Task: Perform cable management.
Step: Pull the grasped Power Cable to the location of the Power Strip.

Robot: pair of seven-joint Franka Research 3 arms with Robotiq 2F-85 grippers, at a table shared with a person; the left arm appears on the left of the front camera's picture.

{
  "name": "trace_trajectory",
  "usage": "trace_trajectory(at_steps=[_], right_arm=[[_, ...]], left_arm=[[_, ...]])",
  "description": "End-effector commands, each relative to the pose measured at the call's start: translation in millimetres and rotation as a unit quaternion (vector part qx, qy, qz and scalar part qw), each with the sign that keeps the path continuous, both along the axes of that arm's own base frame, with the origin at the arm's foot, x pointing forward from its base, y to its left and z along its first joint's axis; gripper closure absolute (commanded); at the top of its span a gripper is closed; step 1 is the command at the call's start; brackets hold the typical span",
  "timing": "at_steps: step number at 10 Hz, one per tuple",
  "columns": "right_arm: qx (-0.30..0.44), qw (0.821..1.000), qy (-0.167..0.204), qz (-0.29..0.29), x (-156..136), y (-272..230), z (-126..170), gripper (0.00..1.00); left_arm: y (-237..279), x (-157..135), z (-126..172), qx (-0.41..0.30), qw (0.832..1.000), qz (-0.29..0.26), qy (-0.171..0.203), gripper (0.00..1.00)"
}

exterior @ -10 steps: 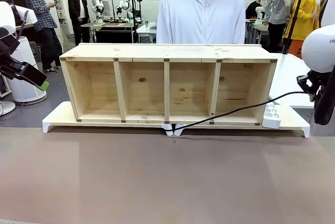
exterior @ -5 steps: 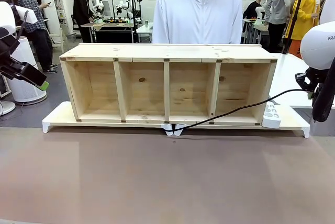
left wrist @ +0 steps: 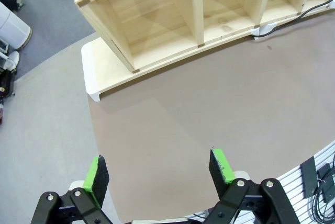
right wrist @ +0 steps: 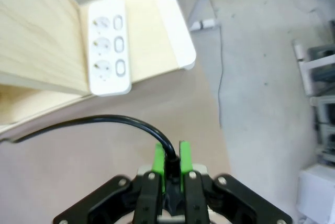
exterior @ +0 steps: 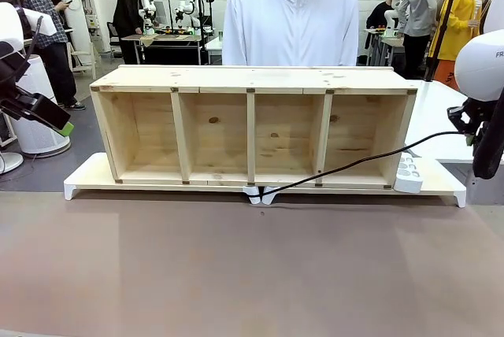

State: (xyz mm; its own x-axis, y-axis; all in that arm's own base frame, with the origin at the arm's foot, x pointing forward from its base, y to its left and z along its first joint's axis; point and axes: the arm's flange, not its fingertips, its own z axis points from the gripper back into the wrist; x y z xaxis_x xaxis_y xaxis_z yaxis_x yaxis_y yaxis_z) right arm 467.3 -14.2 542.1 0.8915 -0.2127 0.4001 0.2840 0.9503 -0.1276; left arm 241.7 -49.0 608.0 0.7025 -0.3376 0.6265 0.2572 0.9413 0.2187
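1. Cable (exterior: pixel 346 168) ran from the shelf's (exterior: pixel 252 79) front middle to the right tool (right wrist: pixel 170 161), pinched tight there.
2. Left tool (left wrist: pixel 157 169) hung spread, empty.
3. Risk: a hard tug could've slipped it free or shifted the shelf.

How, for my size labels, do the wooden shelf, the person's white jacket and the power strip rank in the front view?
1. wooden shelf
2. white jacket, though it stands farther back
3. power strip, clearly the smallest

Four-bay wooden shelf (exterior: pixel 252 79) on white base board (exterior: pixel 83 178), brown bench (exterior: pixel 252 274). White power strip (exterior: pixel 409 173) at board's right end. Person (exterior: pixel 290 22) behind the shelf.
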Motion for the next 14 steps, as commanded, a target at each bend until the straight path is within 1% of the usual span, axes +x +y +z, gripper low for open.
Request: trace_trajectory(at_steps=[1,2,3,4,5,6,7,8,10,14], right_arm=[[-0.038,0.999,0.007,-0.004,24,-22,25,0.86],[-0.051,0.999,0.01,0.006,34,-22,29,0.86],[-0.05,0.998,0.013,0.045,45,-18,29,0.86],[-0.041,0.994,0.005,0.105,57,-8,27,0.86],[-0.018,0.99,-0.007,0.137,68,0,24,0.86],[0.009,0.988,-0.022,0.152,78,4,21,0.86],[0.028,0.987,-0.039,0.156,87,5,18,0.86],[0.03,0.986,-0.063,0.154,94,5,15,0.86],[0.028,0.984,-0.091,0.154,102,4,15,0.86],[0.025,0.982,-0.1,0.16,109,0,12,0.86]], left_arm=[[-1,2,0,0.002,1.0,0.002,-0.004,0.0],[-1,2,0,0.002,1.0,0.002,-0.004,0.0],[-1,2,0,0.002,1.0,0.002,-0.004,0.0],[-1,2,0,0.002,1.0,0.002,-0.004,0.0],[-1,2,0,0.002,1.0,0.002,-0.004,0.0],[-1,2,0,0.002,1.0,0.002,-0.004,0.0],[-1,2,0,0.002,1.0,0.002,-0.004,0.0],[-1,2,0,0.002,1.0,0.002,-0.004,0.0],[-1,2,0,0.002,1.0,0.002,-0.004,0.0],[-1,2,0,0.002,1.0,0.002,-0.004,0.0]])
